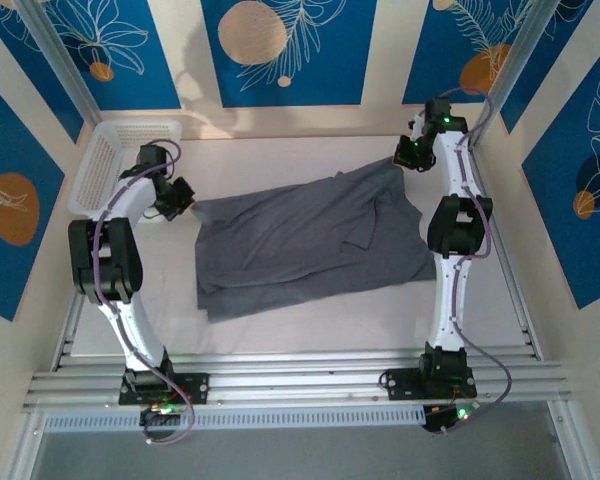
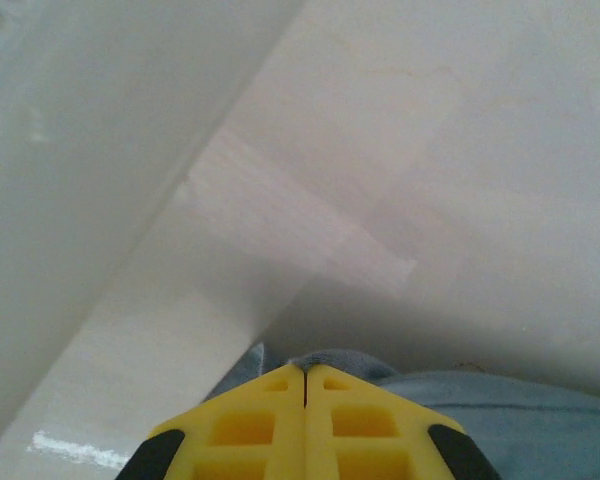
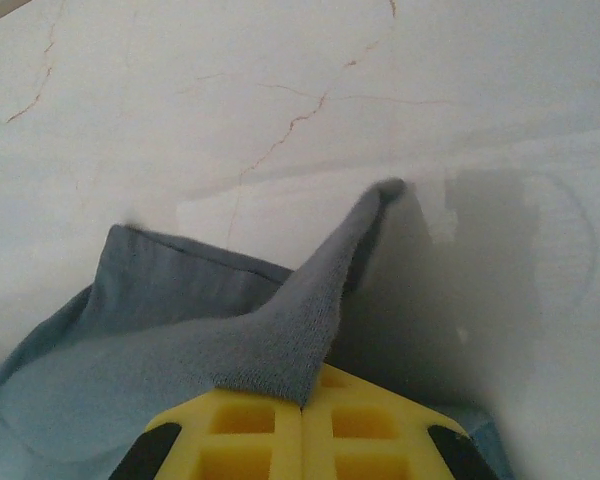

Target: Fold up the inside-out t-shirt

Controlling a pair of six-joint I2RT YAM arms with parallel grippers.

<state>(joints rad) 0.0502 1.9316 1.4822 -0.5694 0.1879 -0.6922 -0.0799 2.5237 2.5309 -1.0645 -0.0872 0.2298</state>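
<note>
White tabletop (image 1: 280,335) is being enclosed by blue wall panels (image 1: 280,50) printed with pale leaves and orange discs, and a white basket (image 1: 110,165) is sitting at its far left corner. The shirt (image 1: 310,245) is lying across the middle of the table, spread but rumpled. Its long side is running left to right, and a loose flap is lying over its right half. Its far left corner is being gripped by the left gripper (image 1: 183,197), just beside the basket. In the left wrist view the yellow fingers (image 2: 240,428) are being pressed together with no gap between them, and a small bunch of grey cloth is showing right at their tips, low over the tabletop. The shirt's far right corner is being held by the right gripper (image 1: 408,155) near the back wall. In the right wrist view its fingers (image 3: 250,440) are being clamped on a hem edge, and from there the cloth is being drawn up into a ridge ending in a raised point. The rest of the cloth is spreading out to the left on the table, and a shadow is being cast on the surface to the right.
</note>
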